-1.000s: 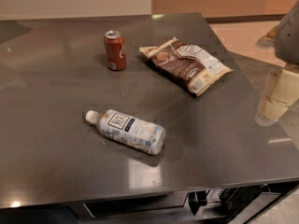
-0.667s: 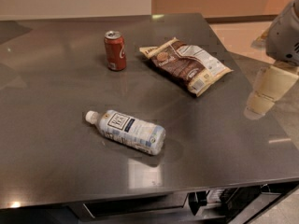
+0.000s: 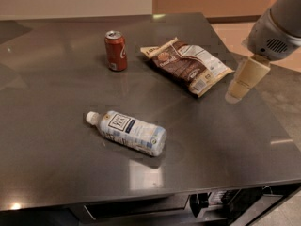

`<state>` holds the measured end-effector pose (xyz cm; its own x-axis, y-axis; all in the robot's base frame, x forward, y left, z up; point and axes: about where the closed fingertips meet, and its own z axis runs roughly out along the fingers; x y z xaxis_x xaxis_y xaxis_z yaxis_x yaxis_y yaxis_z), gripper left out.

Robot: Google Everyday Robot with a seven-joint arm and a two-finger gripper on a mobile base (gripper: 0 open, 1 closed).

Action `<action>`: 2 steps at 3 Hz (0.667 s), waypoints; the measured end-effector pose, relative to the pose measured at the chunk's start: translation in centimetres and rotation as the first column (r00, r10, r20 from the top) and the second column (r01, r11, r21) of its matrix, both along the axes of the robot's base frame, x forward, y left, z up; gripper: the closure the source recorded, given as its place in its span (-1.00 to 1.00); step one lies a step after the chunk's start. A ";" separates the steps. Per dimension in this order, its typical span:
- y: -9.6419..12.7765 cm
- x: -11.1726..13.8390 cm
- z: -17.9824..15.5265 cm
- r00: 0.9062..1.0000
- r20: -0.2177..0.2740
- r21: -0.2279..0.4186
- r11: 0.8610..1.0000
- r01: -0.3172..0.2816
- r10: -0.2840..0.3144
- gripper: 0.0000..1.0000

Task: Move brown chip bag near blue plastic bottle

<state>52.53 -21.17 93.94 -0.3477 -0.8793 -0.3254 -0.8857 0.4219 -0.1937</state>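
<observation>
Approach noted: gripper point(image 3: 233, 94) brought inward, now near bag point(image 3: 188, 65) at its 4 o'clock; it is spread fully open. Bag not yet grasped; bottle point(image 3: 129, 132) well apart at bag's 7 o'clock.

The robot's fat, round, light grey arm point(image 3: 277, 29) shows in the top right corner. Its shell is smooth and pale, and it has a small dark patch of air slots on its side. Under it sits the smooth cream-coloured gripper point(image 3: 236, 90), above the right side of the dark grey table top point(image 3: 56, 140). The gripper gets narrower toward a soft, rounded tip.
</observation>
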 end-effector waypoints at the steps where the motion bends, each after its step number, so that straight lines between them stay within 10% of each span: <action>1: -0.5 3.9 -1.5 1.000 0.012 0.050 0.999 0.002 -0.003 -1.00; 2: -1.4 7.5 -3.2 1.000 -0.003 0.098 0.995 -0.008 0.008 -1.00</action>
